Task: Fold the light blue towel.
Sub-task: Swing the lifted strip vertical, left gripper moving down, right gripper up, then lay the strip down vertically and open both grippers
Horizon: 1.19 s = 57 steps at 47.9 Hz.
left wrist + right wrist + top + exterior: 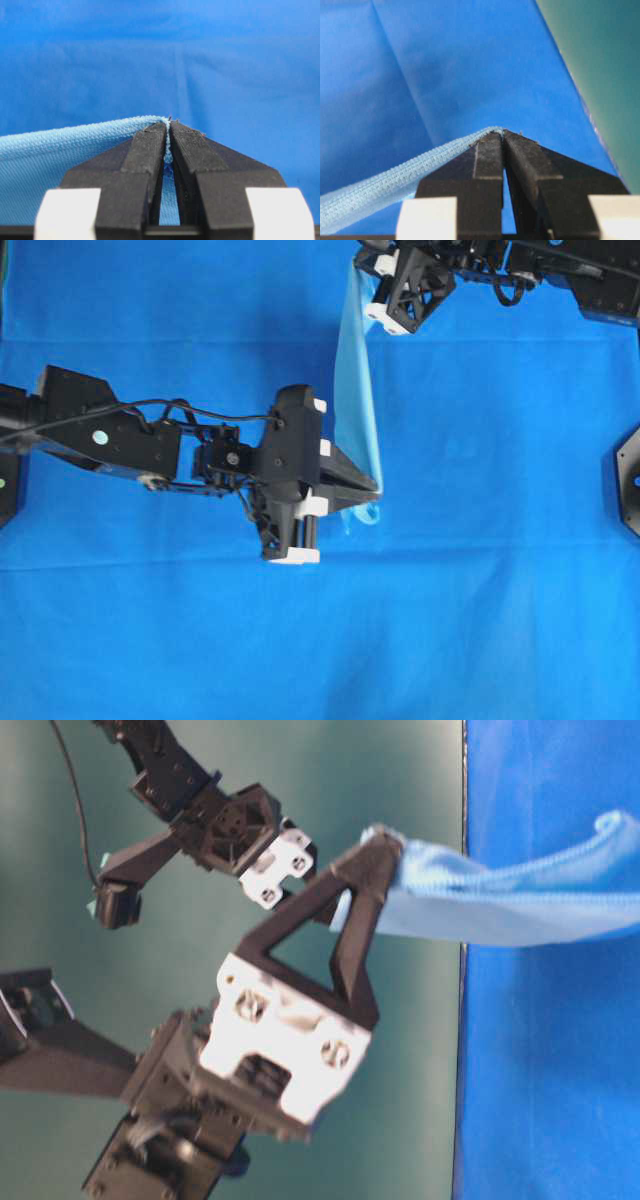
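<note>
The light blue towel (358, 390) hangs off the table as a narrow, taut band stretched between my two grippers. My left gripper (378, 483) is shut on its near corner, and a small tail of cloth droops just past the fingertips. My right gripper (362, 268) is shut on the far corner at the top edge of the overhead view. In the left wrist view the towel (60, 150) runs off to the left from the pinched left gripper (169, 125). The right wrist view has the towel's hem (385, 187) leading down-left from the closed right gripper (502, 134). At table level the towel (480, 900) trails rightward from the left gripper (378, 848).
A darker royal-blue cloth (500, 590) covers the whole table. A black fixture (630, 480) stands at the right edge. A green wall (600, 50) lies beyond the cloth's far edge.
</note>
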Available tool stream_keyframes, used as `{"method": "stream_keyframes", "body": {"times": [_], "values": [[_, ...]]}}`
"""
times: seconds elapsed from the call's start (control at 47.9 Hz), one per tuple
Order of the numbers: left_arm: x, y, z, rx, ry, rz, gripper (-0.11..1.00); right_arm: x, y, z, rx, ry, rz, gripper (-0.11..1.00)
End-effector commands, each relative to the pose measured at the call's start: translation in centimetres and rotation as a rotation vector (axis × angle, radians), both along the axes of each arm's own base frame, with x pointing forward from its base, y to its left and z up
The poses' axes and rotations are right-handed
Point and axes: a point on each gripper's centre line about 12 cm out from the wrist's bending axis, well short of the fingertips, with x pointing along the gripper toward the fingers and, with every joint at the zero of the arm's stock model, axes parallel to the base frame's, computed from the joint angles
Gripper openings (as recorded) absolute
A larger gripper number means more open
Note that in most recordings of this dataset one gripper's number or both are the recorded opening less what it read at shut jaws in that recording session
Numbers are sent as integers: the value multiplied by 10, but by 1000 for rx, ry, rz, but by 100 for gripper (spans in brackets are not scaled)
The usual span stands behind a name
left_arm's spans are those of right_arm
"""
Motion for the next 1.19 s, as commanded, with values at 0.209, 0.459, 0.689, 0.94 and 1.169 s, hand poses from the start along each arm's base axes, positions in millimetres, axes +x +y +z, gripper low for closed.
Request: {"method": "stream_keyframes", "body": {"times": [0.209,0.459,0.689,0.94,1.169], "values": [[53,-23,21,32,-114,-54,2,-60,-9,9,-10,-9,-94,2],[95,-28,15,56,-152,-64,2,-99,6,3,-3,26,-121,2],[97,-26,-6,53,-172,-56,2,-98,5,-6,6,82,-113,2],[70,-24,-32,15,-140,-40,2,-60,-2,-29,13,70,-50,2],[34,-29,-56,-54,-45,-24,2,-15,-7,-42,8,52,12,2]]}}
